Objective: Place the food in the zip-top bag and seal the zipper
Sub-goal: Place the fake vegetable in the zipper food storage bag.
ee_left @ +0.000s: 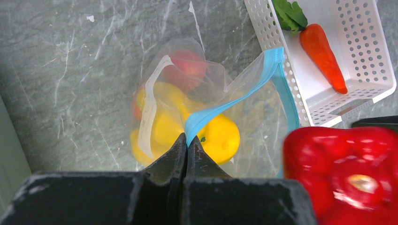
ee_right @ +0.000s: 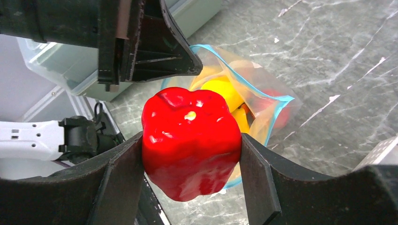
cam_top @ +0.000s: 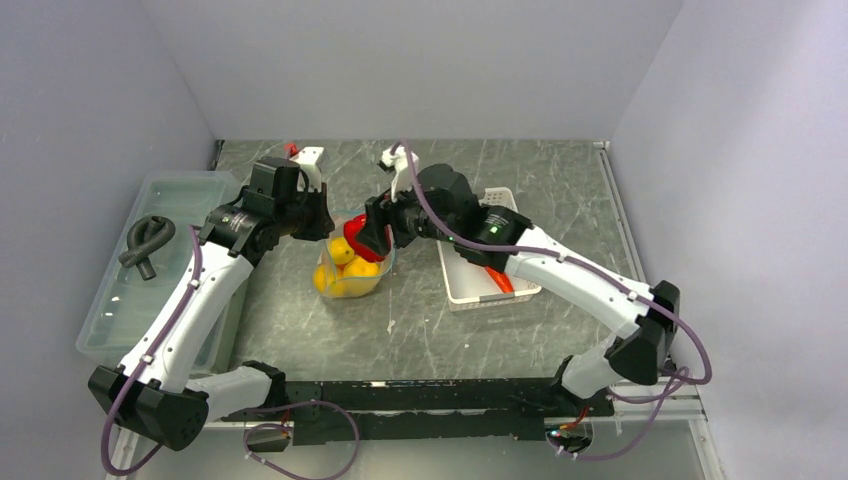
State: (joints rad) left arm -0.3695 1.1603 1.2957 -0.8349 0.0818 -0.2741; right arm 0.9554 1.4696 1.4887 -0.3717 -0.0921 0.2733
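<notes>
Right jaws clamp a red pepper (ee_right: 190,140) at the mouth of the zip-top bag (ee_left: 263,105), which the left jaws hold open.

The right jaws are spread wide, one finger pressed to each side of the pepper. The left jaws are closed tight, pinching the teal-blue zipper (ee_left: 220,110) at the bag's left edge and lifting it. The pepper hangs just above the open mouth (whether it touches the plastic is unclear). Yellow fruits (ee_left: 220,138) already lie inside the bag, which stands on the grey marbled counter (ee_left: 70,70) between the two arms. Just to its right is a white basket (ee_left: 371,70) holding an orange carrot (ee_left: 324,56) with a green leafy piece (ee_left: 291,14) at its top end. A translucent bin (cam_top: 130,300) sits at the far left.
</notes>
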